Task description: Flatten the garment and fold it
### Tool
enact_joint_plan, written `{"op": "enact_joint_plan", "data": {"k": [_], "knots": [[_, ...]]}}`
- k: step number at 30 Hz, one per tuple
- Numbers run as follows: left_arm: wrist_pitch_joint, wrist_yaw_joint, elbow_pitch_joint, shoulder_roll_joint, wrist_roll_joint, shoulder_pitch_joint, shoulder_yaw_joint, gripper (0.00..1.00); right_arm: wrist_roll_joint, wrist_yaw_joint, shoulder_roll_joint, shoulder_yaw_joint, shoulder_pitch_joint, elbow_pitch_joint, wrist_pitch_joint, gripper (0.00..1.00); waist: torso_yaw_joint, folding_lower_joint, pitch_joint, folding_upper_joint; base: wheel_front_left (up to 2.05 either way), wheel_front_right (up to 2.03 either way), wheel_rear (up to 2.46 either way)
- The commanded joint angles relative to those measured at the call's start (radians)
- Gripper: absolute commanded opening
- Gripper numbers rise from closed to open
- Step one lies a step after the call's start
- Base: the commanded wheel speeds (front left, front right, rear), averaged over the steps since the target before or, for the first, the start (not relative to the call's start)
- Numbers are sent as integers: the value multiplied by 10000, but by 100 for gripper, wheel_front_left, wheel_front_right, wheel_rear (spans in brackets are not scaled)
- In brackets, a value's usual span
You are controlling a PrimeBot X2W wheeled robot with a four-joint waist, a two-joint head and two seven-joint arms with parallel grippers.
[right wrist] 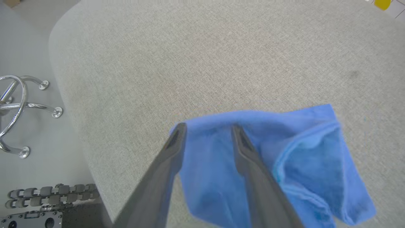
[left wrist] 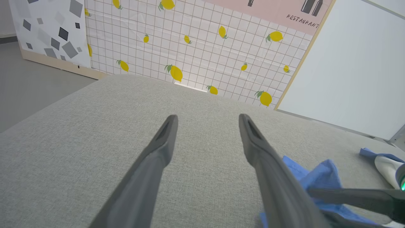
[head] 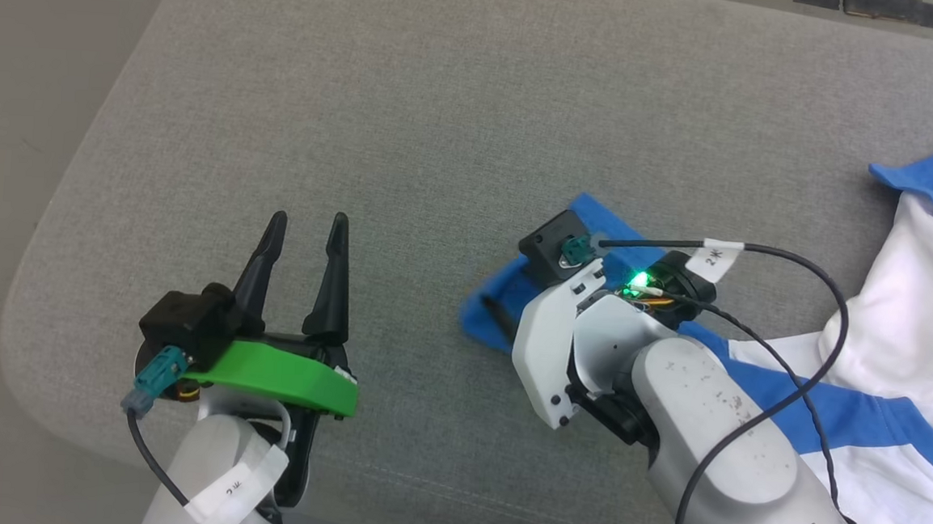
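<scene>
1. Nearest the head camera stood the right arm's pale forearm (head: 715,439). It reached up and to the left across the lower right of that view and covered part of the garment.
2. All of the work rested on a grey, cloth-covered surface (head: 443,115), whose rounded corner lay on the robot's left.
3. On the robot's right side of that surface lay the garment (head: 900,321). Its white body was rumpled rather than flat and ran off the right edge of the head view.
4. From that body the blue sleeve (head: 830,414) stretched leftward toward the middle of the surface, so its long axis ran roughly across the robot's front. The sleeve end (right wrist: 284,164) lay beneath the right wrist, with one side doubled over on itself.
5. Directly over the sleeve end was the right gripper (right wrist: 208,129). Its fingers were parted, with blue cloth lying under and between them. No fold looked pinched, so I judged them released rather than grasping.
6. Above bare surface was the left gripper (head: 309,224), its fingers spread wide and holding nothing. It was well apart from the sleeve end, which lay off to its right.
7. The right arm was plainly the nearer one. Flattening looked barely begun, and the next move probably turned on closing over the sleeve end and drawing it outward along the sleeve's own line. The doubled-over side risked being caught in two layers.
</scene>
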Motion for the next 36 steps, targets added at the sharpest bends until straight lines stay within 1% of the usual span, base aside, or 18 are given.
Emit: {"op": "enact_joint_plan", "data": {"k": [1,3,5,9,10,14,18,21,24,27,30,36], "knots": [[-45,39,-12,-22,-41,45,41,100,162,-15,-9,-30,-119,-49,-213,100,-73,-1,-66,0,0,0,0],[-45,53,7,-22,9,134,126,100,227,-15,-8,-209,-38,-263,-472,100,-196,-1,-168,0,0,0,0],[-45,60,22,-22,84,226,215,100,262,-15,-8,-688,208,-677,-749,100,-378,-1,-300,0,0,0,0],[-45,20,36,-22,269,458,424,100,171,-15,-92,-2211,1140,-2130,-1568,100,-919,-1,-579,0,0,0,0],[-45,-7,48,-18,345,519,472,100,41,-15,-127,-2752,1548,-2686,-1838,100,-1102,-1,-662,0,0,0,0],[-45,-109,65,-17,509,569,489,100,-514,-15,-95,-4588,2923,-4140,-2550,100,-1612,-1,-861,0,0,0,0],[-45,-211,152,-3,675,530,293,100,-1112,-15,-40,-5965,4098,-5033,-3346,100,-2116,-1,-958,0,0,0,0],[-45,-300,352,21,855,431,-147,100,-1483,-15,-19,-6648,4893,-5252,-3999,100,-2430,-1,-1020,0,0,0,0],[60,-372,622,80,1073,306,-743,100,-1249,-15,-12,-7013,5514,-5082,-4328,100,-2738,-1,-1067,0,0,0,0],[629,-430,1040,208,1291,114,-1507,100,-961,-15,-10,-7236,5936,-4900,-4502,100,-3050,-1,-1067,0,0,0,0],[1596,-460,1551,319,1207,-85,-2024,100,-839,-15,-9,-7248,6101,-4817,-4557,100,-3358,-1,-1031,0,0,0,0],[3915,-436,2322,657,1055,-503,-2373,100,-625,-15,-8,-6956,6090,-4688,-4647,100,-3890,-1,-874,0,0,0,0]]}}
